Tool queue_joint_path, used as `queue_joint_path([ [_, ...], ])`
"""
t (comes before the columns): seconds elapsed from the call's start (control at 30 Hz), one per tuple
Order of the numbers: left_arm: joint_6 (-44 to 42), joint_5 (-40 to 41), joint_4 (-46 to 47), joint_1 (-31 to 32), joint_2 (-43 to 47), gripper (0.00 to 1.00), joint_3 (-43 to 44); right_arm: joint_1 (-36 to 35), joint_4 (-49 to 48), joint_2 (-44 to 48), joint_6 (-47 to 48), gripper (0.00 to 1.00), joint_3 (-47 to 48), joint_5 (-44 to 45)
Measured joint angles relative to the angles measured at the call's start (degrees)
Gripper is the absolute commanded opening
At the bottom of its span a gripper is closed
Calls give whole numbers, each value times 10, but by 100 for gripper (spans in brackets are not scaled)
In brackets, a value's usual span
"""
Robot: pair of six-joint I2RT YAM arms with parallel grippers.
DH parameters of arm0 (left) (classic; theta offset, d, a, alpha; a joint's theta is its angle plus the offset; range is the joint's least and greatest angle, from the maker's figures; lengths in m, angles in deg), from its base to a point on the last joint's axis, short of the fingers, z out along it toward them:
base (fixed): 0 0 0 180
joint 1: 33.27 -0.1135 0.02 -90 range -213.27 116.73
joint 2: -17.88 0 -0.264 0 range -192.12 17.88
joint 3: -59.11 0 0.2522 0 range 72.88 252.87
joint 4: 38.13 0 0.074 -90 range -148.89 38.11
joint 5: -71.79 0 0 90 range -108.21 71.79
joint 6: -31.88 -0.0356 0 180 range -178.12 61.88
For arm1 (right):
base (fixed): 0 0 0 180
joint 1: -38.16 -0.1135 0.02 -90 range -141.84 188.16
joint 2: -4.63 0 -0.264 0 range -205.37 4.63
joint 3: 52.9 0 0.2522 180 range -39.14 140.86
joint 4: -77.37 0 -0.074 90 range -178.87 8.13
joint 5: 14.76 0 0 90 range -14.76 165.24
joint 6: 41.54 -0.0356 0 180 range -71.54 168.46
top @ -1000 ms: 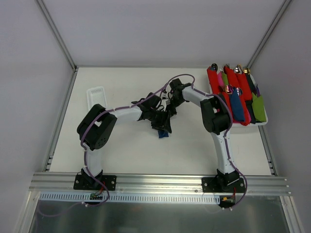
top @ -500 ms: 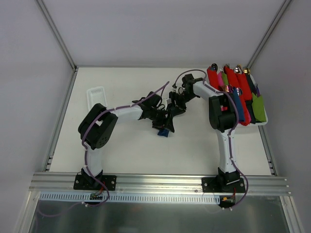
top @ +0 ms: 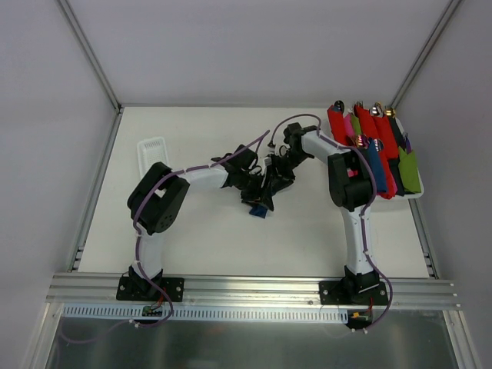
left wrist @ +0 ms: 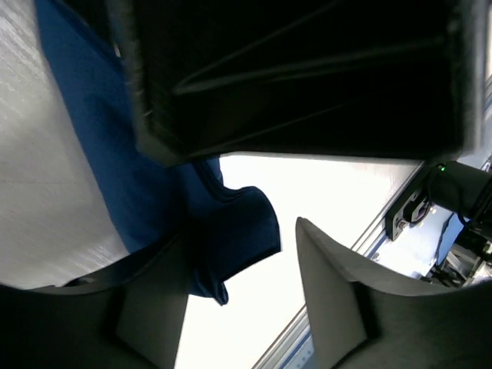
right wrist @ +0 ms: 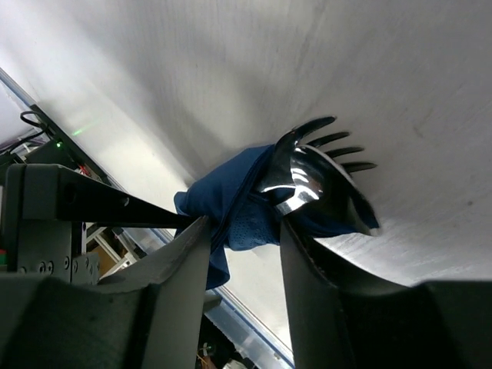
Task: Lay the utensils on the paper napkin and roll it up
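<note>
The dark blue paper napkin (right wrist: pixel 231 201) is a loose roll on the table, with the utensils' metal ends (right wrist: pixel 311 171), a shiny bowl and dark fork tines, sticking out of it. My right gripper (right wrist: pixel 242 254) straddles the roll, open, its fingers (right wrist: pixel 178 260) either side of the paper. My left gripper (left wrist: pixel 238 307) is open too; the napkin's other end (left wrist: pixel 231 231) hangs by its left finger (left wrist: pixel 154 307), not pinched. From above, both grippers (top: pixel 265 186) meet mid-table and only a blue tip of the napkin (top: pixel 260 209) shows.
A white tray (top: pixel 419 194) at the right edge holds several red, pink, blue and green rolled napkins with utensil tips. A small white ridged tray (top: pixel 151 150) lies at the back left. The frame rail (top: pixel 246 288) runs along the near edge.
My right gripper has gone from nearly shut to open, and its arm has swung its elbow rightward. The left arm shifted slightly. The roll stays where it was.
</note>
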Motion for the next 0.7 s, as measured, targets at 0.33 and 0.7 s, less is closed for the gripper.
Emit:
queue_joint_path([
  [0.33,-23,22,-24,0,-7,11,1,2,19,12,24,38,-9,1],
  [0.7,-35,31,-30,0,-7,0,1,39,19,47,34,19,17,-42],
])
